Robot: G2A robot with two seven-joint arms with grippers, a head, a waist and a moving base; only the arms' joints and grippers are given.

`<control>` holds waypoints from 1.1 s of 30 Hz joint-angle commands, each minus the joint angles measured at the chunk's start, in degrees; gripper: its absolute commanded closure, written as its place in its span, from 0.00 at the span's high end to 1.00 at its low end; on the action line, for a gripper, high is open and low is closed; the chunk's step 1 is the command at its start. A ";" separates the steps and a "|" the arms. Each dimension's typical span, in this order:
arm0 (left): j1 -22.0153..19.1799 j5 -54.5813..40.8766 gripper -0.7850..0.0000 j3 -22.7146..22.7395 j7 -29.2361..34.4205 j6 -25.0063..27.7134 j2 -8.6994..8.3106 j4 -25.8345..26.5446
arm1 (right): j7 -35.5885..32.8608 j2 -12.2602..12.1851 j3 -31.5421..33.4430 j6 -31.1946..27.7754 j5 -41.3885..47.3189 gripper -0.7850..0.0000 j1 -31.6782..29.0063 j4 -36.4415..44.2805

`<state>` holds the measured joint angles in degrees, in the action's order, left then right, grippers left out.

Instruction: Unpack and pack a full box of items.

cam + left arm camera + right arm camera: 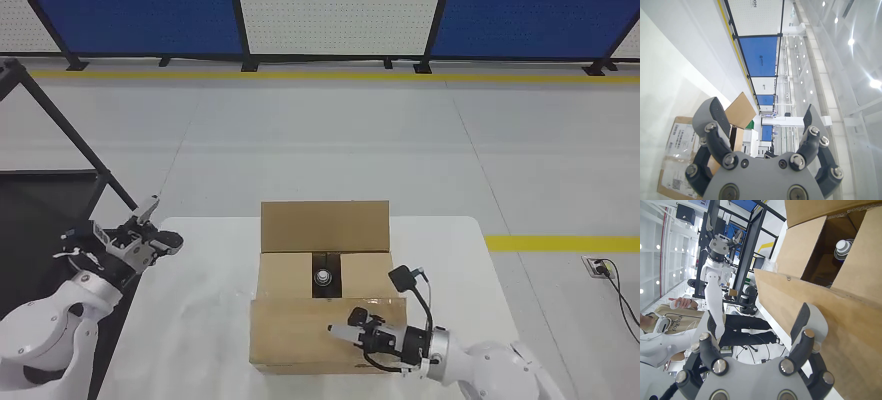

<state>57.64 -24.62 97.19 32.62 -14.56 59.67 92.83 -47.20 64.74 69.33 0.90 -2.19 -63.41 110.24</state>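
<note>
A brown cardboard box (325,300) stands open in the middle of the white table (200,330). Its far flap (325,226) is upright and its near flap (300,335) is folded outward. Inside stands a dark bottle with a silvery cap (322,277), also seen in the right wrist view as a bottle cap (843,247). My right gripper (350,330) is open over the near flap (829,313), with one finger (802,321) in front of the cardboard. My left gripper (165,225) is open and empty at the table's left edge, well apart from the box (740,109).
A black metal frame (60,130) stands off the table's left side. The box's labelled side (677,144) faces the left arm. Bare white tabletop lies between the left arm and the box, and to the right of the box.
</note>
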 commanded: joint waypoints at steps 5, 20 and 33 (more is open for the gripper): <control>-9.33 6.01 1.00 -6.22 11.26 2.17 -0.59 -8.88 | -0.74 -0.42 1.35 0.26 -0.35 1.00 -1.93 1.87; -9.72 6.72 1.00 -6.54 11.92 2.09 -0.66 -9.24 | -1.30 -0.60 1.97 0.76 -1.03 1.00 -2.31 2.54; -26.91 11.42 1.00 -18.53 17.25 7.01 0.68 -31.58 | 1.92 -0.56 1.33 1.90 -1.21 1.00 -3.96 3.91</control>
<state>33.25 -14.34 80.56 49.53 -9.65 60.06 64.73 -45.61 64.19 70.55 2.77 -3.69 -67.10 114.00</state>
